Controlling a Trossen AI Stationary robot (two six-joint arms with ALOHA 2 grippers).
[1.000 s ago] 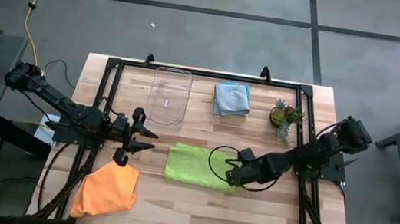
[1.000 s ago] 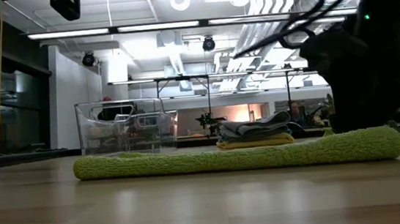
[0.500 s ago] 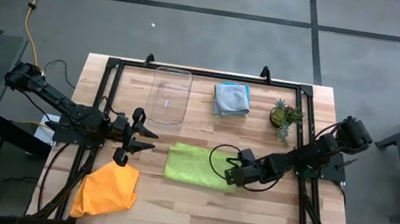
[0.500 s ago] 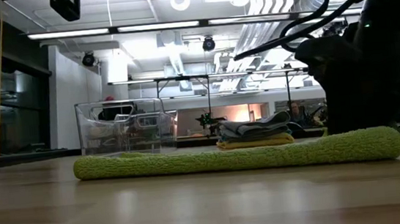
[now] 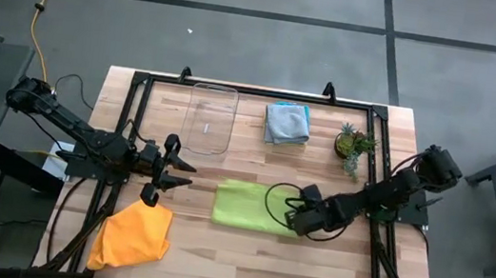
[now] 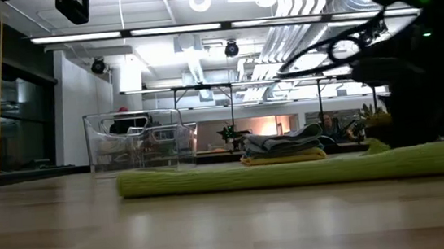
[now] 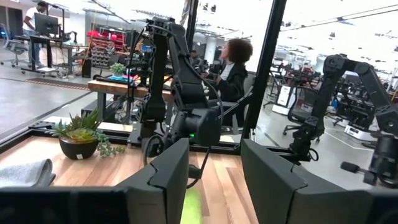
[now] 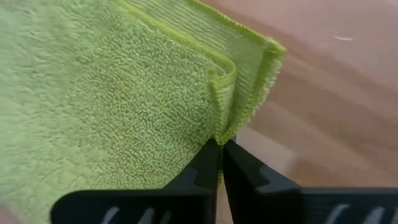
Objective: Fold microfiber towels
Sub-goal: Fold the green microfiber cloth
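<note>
Right wrist view: my right gripper (image 8: 219,152) is pinched together on the doubled edge of the lime green microfibre towel (image 8: 106,81), both layers caught between the fingertips. The towel lies folded flat mid-table (image 5: 249,205), well back from the front edge of the wooden table (image 5: 242,258). The cloth looks light, soft and limp; it should drape and drag rather than hold shape, so the edge near a corner seems the best hold. The loosely crumpled orange microfibre towel (image 5: 132,235) lies at the table's front left. My left gripper (image 5: 174,172) hovers above it, fingers apart, holding nothing.
</note>
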